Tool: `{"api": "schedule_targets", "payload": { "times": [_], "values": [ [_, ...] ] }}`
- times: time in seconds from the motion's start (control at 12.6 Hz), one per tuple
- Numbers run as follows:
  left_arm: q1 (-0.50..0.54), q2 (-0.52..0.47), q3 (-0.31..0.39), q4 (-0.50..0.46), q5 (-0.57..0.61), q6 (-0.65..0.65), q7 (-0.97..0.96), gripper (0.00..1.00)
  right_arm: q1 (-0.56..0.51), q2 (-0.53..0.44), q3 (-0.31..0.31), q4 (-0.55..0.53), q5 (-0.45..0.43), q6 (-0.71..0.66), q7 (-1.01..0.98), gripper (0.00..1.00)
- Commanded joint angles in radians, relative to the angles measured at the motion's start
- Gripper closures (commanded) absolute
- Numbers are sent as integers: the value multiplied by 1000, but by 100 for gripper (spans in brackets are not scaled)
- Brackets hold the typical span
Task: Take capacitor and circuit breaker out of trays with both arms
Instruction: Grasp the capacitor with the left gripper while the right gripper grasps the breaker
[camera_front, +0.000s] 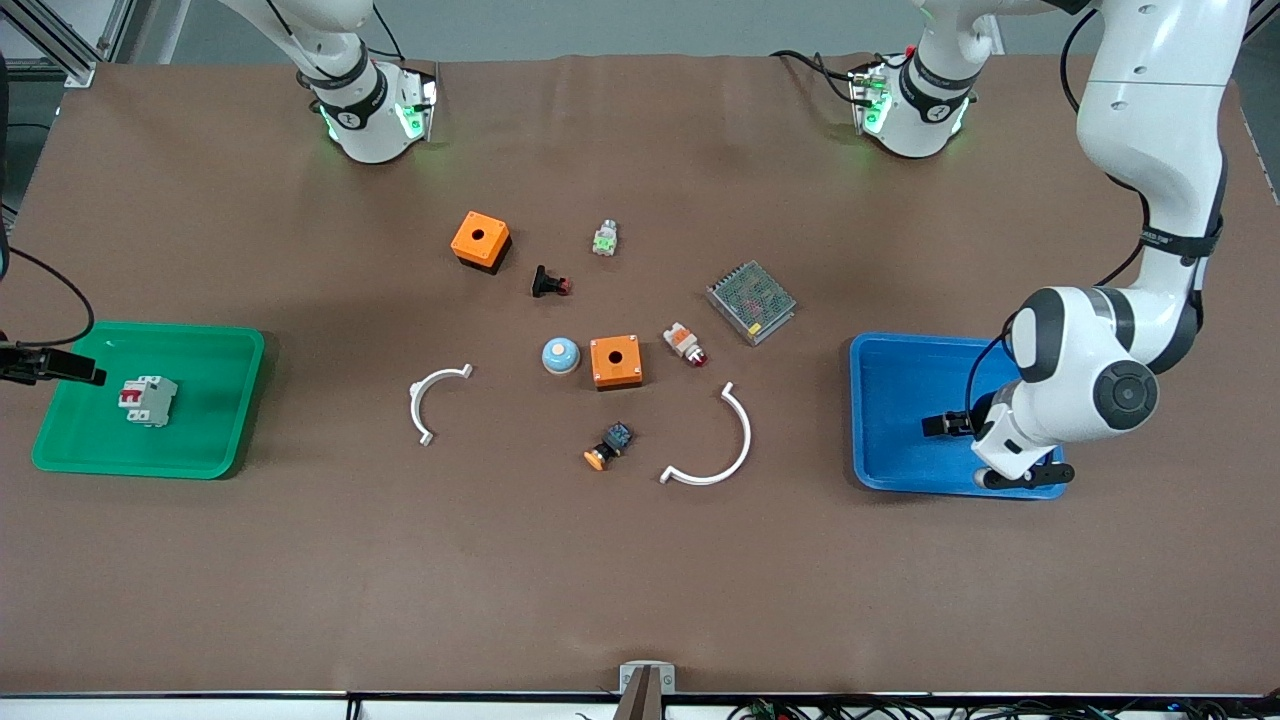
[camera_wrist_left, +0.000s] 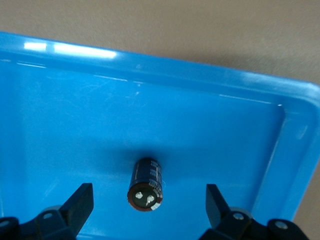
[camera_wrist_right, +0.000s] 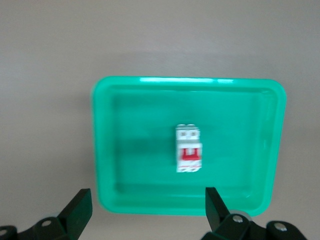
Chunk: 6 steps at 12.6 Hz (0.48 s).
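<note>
Blue tray (camera_wrist_left: 150, 100), capacitor (camera_wrist_left: 146, 184) lying between spread left pincer (camera_wrist_left: 150, 207) fingers

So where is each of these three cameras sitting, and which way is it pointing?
Front view: high across the table, facing both arms; shows the green tray, blue tray and loose parts.
Left wrist view: on the left arm, looking down at the capacitor in the blue tray; left gripper open.
Right wrist view: on the right arm, above the breaker in the green tray; right gripper open.
Front and right wrist views share the breaker.

The left gripper (camera_wrist_left: 145, 202) hangs low with its fingers spread wide, its arm bent sharply at the elbow. The right gripper (camera_wrist_right: 145, 205) hovers higher, fingers likewise apart
</note>
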Motion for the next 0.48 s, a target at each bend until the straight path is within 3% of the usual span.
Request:
{"api": "schedule_targets", "payload": {
  "times": [0.0,0.24,0.4],
  "values": [
    [-10,-2,2,-34,34,34,-8,9,-44,86,19,7,7,79,-85,0],
    [-10,2,2,-40,35,34,-8,30,-50,100,20,-149,7,353,-120,0],
    [-10,2,2,-49,60,34,-8,38,-77,136,23,-162,9,404,-159,0]
  ]
}}
